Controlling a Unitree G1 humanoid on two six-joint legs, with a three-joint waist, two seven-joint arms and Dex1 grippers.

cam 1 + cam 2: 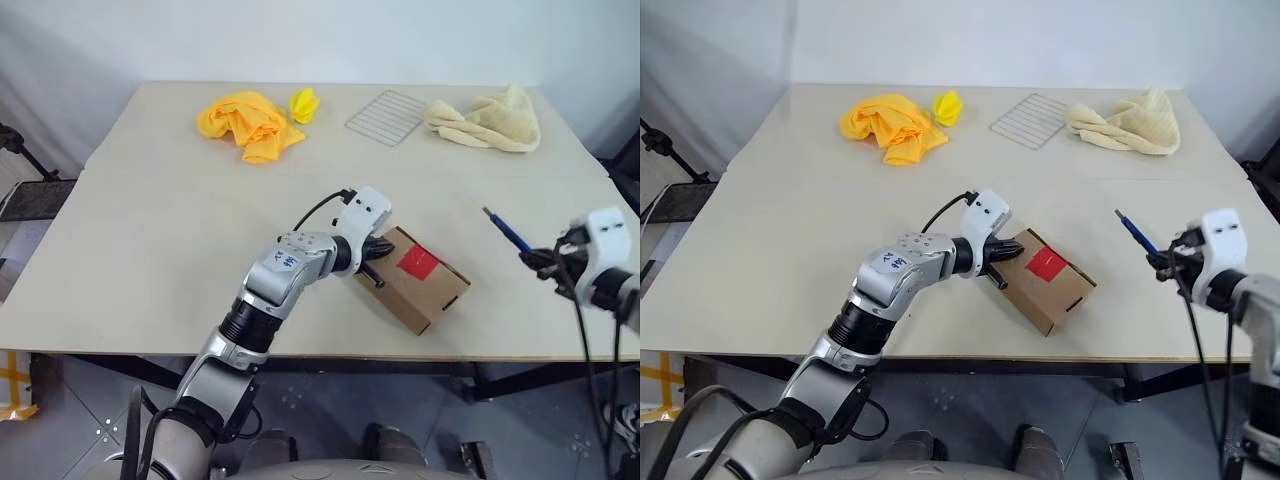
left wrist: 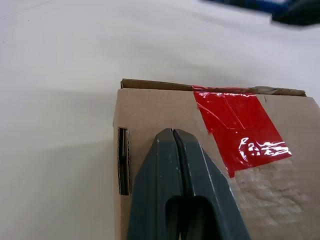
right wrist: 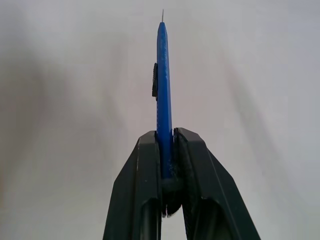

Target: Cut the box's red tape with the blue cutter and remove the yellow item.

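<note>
The brown box lies near the table's front edge, flaps closed, with the red tape across its top seam. My left gripper is shut with nothing in it, its tips resting on the box's top beside the red tape. To the right of the box, above the table, my right gripper is shut on the blue cutter, whose blade tip points away and to the left. In the right wrist view the blue cutter sticks out straight between the fingers. The yellow item is in plain view.
At the back of the table lie an orange-yellow cloth, a small crumpled yellow piece, a wire rack and a cream towel. The table's front edge runs just below the box.
</note>
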